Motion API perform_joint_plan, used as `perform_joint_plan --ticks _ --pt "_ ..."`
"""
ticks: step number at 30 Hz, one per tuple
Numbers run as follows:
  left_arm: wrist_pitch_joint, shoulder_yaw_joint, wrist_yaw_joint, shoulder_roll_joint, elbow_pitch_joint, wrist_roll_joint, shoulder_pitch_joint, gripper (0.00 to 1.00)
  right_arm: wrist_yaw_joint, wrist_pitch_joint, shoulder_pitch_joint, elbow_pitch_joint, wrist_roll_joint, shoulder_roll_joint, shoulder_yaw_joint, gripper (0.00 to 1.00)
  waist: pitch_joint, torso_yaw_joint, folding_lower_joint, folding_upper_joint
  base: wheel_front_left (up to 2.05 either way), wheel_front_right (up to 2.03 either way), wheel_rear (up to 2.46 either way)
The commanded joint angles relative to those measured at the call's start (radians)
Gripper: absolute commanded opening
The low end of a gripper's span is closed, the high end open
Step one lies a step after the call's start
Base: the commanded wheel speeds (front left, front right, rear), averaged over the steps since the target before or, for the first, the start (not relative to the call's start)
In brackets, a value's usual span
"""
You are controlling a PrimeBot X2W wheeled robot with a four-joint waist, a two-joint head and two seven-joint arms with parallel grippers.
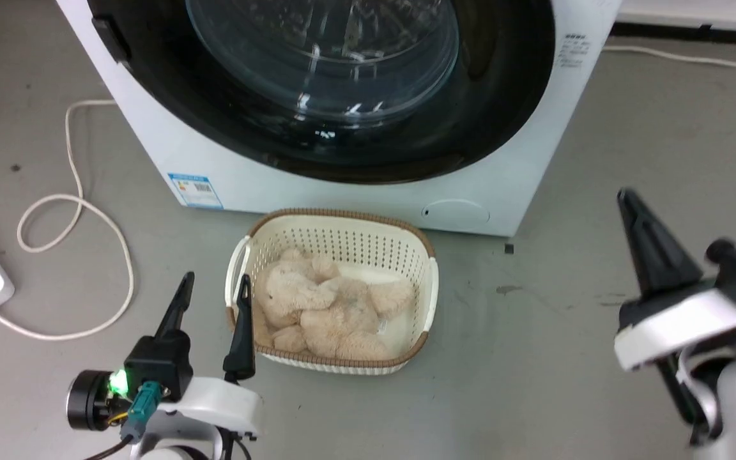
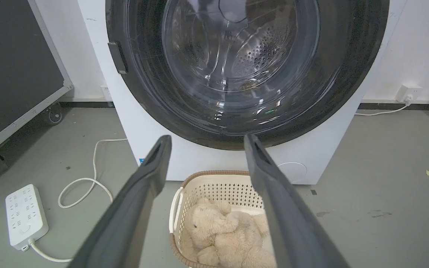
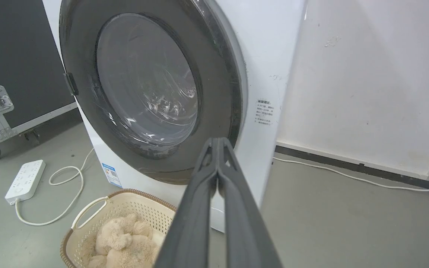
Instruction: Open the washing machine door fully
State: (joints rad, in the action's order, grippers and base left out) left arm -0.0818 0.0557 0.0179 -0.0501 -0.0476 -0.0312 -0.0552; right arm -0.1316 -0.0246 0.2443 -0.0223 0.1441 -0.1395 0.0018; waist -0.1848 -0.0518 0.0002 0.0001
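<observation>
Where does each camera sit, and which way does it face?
Head view: on the head, looking down at the washing machine door; left gripper and right gripper show low.
Left wrist view: on the left wrist, facing the door straight on between open fingers.
Right wrist view: on the right wrist, facing the door at an angle past shut fingers.
All three share the door and basket.

washing machine door point(image 1: 508, 96) top cropped, right end effector point(image 1: 628, 201) blurred, label point(image 1: 195, 190) unreadable

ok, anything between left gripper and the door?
Nothing visible between the left gripper and the washing machine door. The basket with the plush toy sits on the floor below the door, under that line.
</observation>
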Motion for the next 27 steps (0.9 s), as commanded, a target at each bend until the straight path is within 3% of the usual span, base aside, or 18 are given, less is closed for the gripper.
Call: perform_joint_plan --ticks 1,18,27 --pt "-0.012 0.005 0.007 0.000 -0.008 -0.006 -0.022 1.00 0.000 0.007 0.038 0.001 0.019 -0.011 -0.004 0.00 -0.013 -0.005 -0.0002 -0.0001 0.00 0.00 0.00" --pt "-0.047 0.015 0.024 0.000 -0.034 -0.044 -0.064 1.00 0.000 0.165 0.363 0.186 0.295 0.017 -0.128 0.00 -0.115 -0.039 -0.0002 -0.0001 0.00 0.00 0.00" --pt "-0.066 0.021 0.026 0.000 -0.050 -0.049 -0.092 1.00 0.001 0.328 0.559 0.333 0.449 0.037 -0.198 0.00 -0.176 -0.057 -0.0002 -0.0001 0.00 0.00 0.00"
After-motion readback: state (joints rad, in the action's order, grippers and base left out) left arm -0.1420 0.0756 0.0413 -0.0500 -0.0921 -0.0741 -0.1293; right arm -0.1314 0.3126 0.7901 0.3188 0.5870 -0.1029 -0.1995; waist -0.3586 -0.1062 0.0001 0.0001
